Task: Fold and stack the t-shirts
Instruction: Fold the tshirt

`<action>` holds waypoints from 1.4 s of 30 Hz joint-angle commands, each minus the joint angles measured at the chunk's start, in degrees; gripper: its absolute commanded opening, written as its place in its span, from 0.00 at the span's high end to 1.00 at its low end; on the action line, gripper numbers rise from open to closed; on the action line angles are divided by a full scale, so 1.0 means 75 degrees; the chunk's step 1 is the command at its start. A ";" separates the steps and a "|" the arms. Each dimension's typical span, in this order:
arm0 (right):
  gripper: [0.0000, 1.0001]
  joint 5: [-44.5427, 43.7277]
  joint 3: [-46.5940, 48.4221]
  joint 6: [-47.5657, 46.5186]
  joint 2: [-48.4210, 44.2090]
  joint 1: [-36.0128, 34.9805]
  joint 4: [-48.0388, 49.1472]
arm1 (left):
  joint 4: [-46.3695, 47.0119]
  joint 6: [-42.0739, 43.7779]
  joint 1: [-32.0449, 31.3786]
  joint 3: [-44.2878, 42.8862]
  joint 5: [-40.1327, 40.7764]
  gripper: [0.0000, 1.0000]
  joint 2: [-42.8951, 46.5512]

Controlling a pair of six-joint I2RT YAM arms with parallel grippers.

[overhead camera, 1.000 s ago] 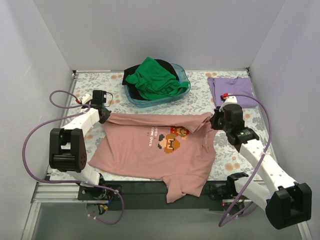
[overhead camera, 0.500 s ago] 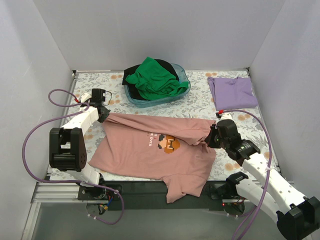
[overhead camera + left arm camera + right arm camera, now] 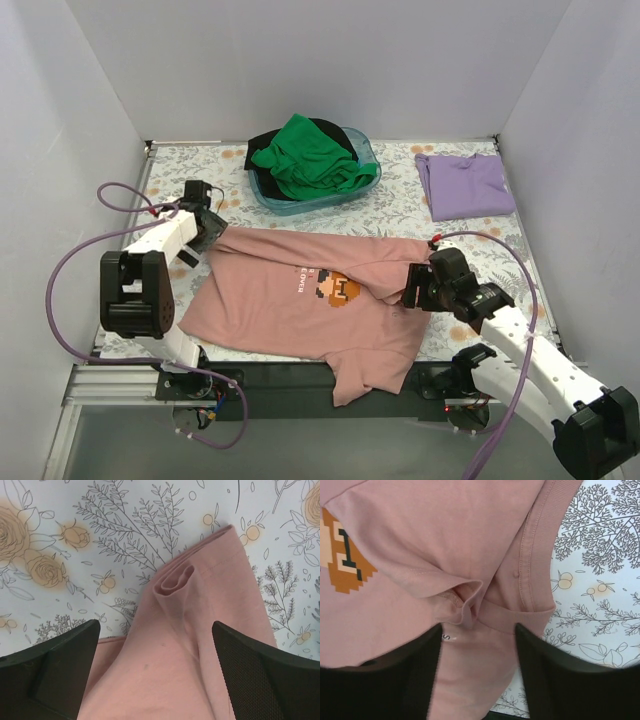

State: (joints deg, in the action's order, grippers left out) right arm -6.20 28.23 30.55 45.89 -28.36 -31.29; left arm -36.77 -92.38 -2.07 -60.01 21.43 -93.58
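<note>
Four tees in view. Pink tee [image 3: 300,300] lies spread sideways on the floral surface [image 3: 200,165], just nearward of the blue basin [image 3: 318,203]. Green tee [image 3: 310,155] and black tee [image 3: 262,140] are heaped inside the basin. Lavender tee [image 3: 465,185] sits folded to the basin's right.

Step, as I judge it: first lengthwise fold of the pink tee. Its edge on the basin side is turned over and reaches the pixel graphic [image 3: 335,287].

Left claw [image 3: 208,225] is at the tee's left end, fingers [image 3: 55,660] spread wide, gripping nothing, a small pucker of pink cloth beneath.

Right claw [image 3: 412,292] is at the collar [image 3: 535,545] end, partly open. Its fingers [image 3: 555,670] flank a bunched fold without pinching it.

Next move likely calls for lifting both claws away, then taking the opposite long edge, which droops off the surface, and folding it toward the basin.
</note>
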 commanded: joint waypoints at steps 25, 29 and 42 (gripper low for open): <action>0.39 -0.0992 0.1815 0.0651 0.3772 -0.2385 0.1333 | -0.1167 -0.0316 0.0041 0.0900 -0.0760 0.02 0.3782; 0.43 -0.0534 0.1709 0.0312 0.3924 -0.2173 0.1687 | -0.1191 -0.0351 0.0041 0.0864 -0.0725 0.02 0.3724; 0.43 0.0236 0.2283 -0.1211 0.4851 -0.0555 0.2660 | -0.1085 -0.0398 0.0041 0.0958 -0.0654 0.02 0.3454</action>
State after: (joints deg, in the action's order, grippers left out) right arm -8.93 42.06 27.20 82.15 -33.04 -15.49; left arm -44.80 -94.96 -1.98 -53.08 15.20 -67.96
